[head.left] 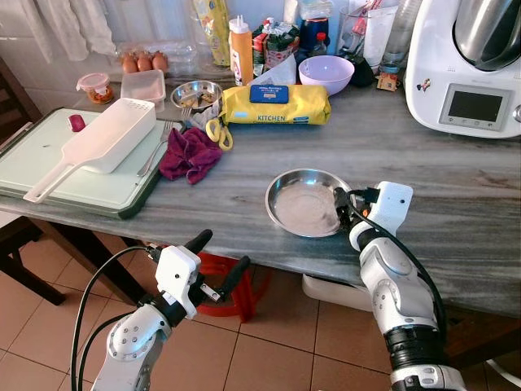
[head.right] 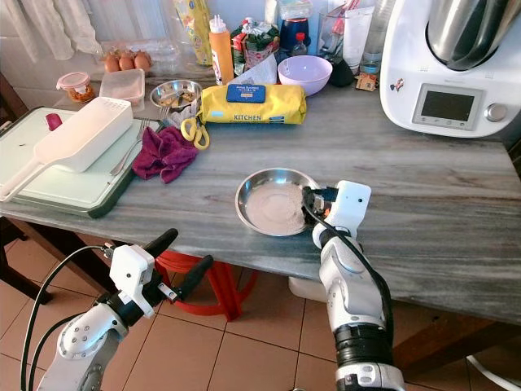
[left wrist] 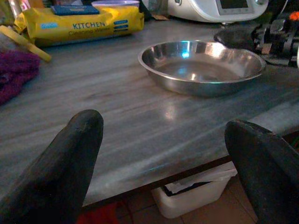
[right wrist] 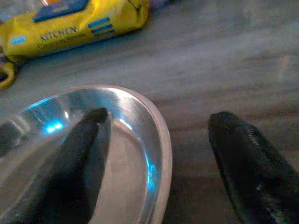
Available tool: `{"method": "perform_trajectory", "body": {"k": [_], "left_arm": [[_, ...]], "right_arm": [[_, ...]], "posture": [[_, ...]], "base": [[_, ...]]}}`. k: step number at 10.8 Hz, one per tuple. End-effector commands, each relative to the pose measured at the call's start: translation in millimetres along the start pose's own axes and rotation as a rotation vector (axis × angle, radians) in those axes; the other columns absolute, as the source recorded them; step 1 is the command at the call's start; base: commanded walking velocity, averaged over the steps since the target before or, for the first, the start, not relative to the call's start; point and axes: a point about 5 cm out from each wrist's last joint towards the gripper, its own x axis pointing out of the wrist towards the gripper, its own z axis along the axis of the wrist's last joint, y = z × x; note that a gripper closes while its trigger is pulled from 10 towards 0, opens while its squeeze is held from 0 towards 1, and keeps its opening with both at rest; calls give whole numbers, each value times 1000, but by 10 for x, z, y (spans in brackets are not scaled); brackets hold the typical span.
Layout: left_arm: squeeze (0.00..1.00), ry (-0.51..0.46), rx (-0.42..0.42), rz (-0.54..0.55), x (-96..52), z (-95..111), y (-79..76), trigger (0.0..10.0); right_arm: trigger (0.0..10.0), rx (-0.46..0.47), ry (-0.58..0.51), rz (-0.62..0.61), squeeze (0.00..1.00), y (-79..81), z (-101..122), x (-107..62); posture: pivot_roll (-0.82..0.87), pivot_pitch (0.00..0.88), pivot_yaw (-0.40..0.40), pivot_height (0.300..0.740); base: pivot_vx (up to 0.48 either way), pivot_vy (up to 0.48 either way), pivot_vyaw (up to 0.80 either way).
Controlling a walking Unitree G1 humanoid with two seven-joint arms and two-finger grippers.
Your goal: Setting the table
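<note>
Right gripper fingers spread — left gripper low, fingers apart

grey table, steel plate, purple cloth

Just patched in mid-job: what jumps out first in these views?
The steel plate near the table's front edge stands out, with the right end effector open astride its rim, one finger over the inside and one outside. The left end effector hangs open just off the table edge. Behind the plate lie a yellow wipes pack and a purple cloth.
</note>
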Motion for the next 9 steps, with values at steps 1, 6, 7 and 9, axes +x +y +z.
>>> {"method": "perform_trajectory", "body": {"k": [1, 6, 7, 9], "left_arm": [[0, 13, -7, -15, -14, -14, -17, 10000], [0, -4, -5, 34, 20, -3, -2, 10000], [0, -11, -7, 59, 32, 5, 5, 10000], [0, -35, -9, 170, 97, 41, 67, 10000]], "right_arm": [[10000, -10, -15, 10, 1000, 14, 21, -15], [10000, -124, -122, 174, 1000, 298, 271, -100], [10000, -132, -126, 189, 1000, 324, 274, -135], [10000, -198, -94, 198, 1000, 315, 218, -224]], "posture": [[-27, 116, 50, 740], [-30, 115, 47, 740], [-32, 116, 47, 740], [-37, 118, 43, 740]], "base": [[0, 0, 0], [0, 0, 0], [0, 0, 0], [0, 0, 0]]}}
